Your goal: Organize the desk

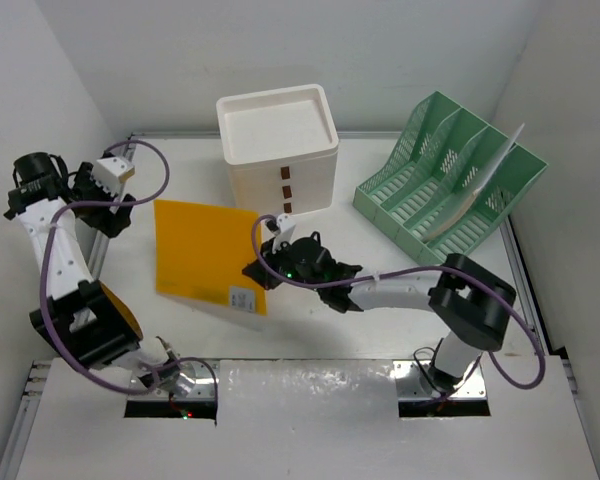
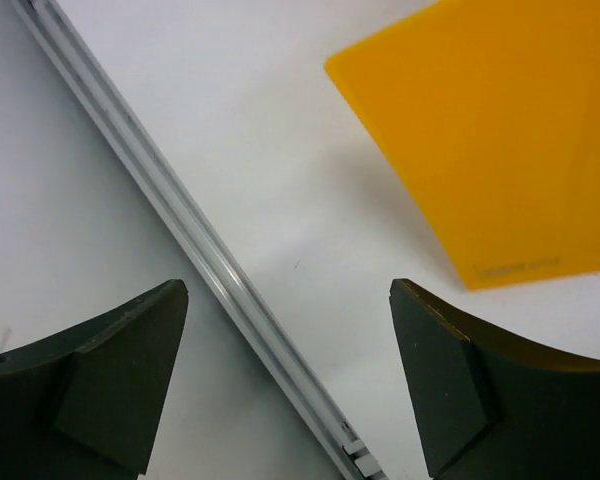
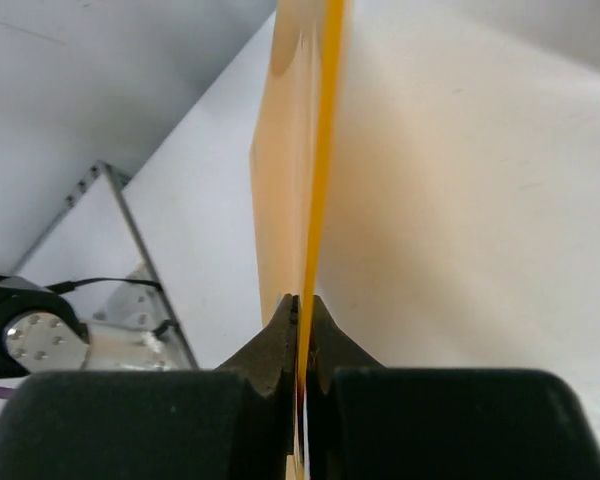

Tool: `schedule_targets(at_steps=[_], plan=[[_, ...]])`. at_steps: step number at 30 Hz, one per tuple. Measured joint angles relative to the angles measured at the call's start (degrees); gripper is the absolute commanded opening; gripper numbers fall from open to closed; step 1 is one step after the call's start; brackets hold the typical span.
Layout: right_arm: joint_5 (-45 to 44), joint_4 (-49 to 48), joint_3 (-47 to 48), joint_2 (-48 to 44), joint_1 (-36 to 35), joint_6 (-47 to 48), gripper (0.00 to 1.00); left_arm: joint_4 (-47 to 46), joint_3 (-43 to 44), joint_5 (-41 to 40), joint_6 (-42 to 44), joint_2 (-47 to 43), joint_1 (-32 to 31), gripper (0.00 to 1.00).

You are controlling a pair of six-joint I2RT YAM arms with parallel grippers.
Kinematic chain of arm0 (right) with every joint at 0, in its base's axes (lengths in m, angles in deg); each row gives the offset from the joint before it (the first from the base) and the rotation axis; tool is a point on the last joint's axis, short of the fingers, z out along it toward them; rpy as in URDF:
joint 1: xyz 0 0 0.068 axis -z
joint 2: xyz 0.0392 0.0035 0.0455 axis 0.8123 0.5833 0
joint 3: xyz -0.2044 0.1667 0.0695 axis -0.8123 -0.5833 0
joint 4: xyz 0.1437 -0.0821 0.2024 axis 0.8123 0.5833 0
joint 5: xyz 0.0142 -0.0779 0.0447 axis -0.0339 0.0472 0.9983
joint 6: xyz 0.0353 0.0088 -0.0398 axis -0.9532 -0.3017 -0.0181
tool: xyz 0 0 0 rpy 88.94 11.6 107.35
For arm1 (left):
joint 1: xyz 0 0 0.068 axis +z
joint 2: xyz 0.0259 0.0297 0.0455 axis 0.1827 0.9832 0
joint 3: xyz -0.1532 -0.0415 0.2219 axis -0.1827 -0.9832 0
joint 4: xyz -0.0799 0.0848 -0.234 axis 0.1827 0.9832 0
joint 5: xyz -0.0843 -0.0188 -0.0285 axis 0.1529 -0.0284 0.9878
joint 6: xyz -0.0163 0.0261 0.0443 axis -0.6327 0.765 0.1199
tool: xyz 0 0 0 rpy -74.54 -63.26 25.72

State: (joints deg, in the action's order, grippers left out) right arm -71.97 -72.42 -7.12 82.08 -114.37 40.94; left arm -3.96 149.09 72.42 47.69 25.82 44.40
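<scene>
Fingers on the right [image 3: 298, 318] are pinching a yellow folder's [image 1: 205, 255] right edge, holding it tilted over the white surface [image 1: 190, 175]. Left fingers [image 1: 117, 172] are hanging wide open, empty, above its far-left rail [image 2: 230, 290].

Bright, even light casts soft shadows on the desk [image 1: 310, 335]; the right wrist foreground is slightly blurred.

White desk [image 1: 180, 170] (drawer box [image 1: 280, 140], green rack [image 1: 450, 175])

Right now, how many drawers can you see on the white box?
3, stacked on the front of the white box: top drawer, middle drawer, bottom drawer, each with a brown handle. None looks hidden.
</scene>
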Motion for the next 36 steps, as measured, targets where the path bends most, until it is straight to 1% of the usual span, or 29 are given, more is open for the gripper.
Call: schedule_targets(at_steps=[3,5,8,12,17,18,20,24,26,28,32,36], plan=[[-0.55,4.26,-0.42,-4.26,1.44,6.36,0.0,0.39,-0.92,0.81,-0.57,-4.76,-2.86,0.86],[-0.61,6.4,-0.44,-6.05,1.81,10.56,0.0,1.81,-0.26,2.56,-0.92,-5.4,-4.26,0.87],[-0.9,8.07,-2.43,-11.17,1.81,16.37,0.0,5.95,2.91,5.97,-0.46,-3.98,-4.66,0.88],[-0.52,13.09,-4.02,-17.9,1.84,25.42,0.0,9.29,6.38,9.51,0.26,-0.96,-4.52,0.9],[3.8,20.79,-2.67,-20.87,2.97,35.39,0.0,12.44,8.96,12.72,3.63,1.51,-5.46,0.92],[4.9,22.84,-1.92,-20.79,3.1,37.16,0.0,12.94,9.07,13.03,4.52,1.07,-6.38,0.93],[6.56,27.19,0.09,-20.46,3.43,40.26,0.0,13.22,8.39,13.44,6.99,-0.87,-10.47,0.99],[8.2,34.77,5.86,-18.86,3.45,45.44,0.0,14.27,3.34,16.22,13.0,-9.81,-20.11,1.0],[8.41,37.86,8.79,-18.16,3.45,47.5,0.0,15.15,1.77,17.31,14.99,-14.12,-22.93,1.0],[8.76,40.37,11.06,-17.77,3.45,49.35,0.0,15.61,1.46,17.92,15.69,-16.26,-24.92,1.0],[9.64,43.41,13.22,-17.55,3.48,51.71,0.0,15.45,0.96,18.4,15.63,-15.91,-28.3,1.0],[9.66,44.41,13.6,-17.55,3.67,52.89,0.0,15.23,-2.01,18.18,15.61,-11.52,-31.69,0.99]])
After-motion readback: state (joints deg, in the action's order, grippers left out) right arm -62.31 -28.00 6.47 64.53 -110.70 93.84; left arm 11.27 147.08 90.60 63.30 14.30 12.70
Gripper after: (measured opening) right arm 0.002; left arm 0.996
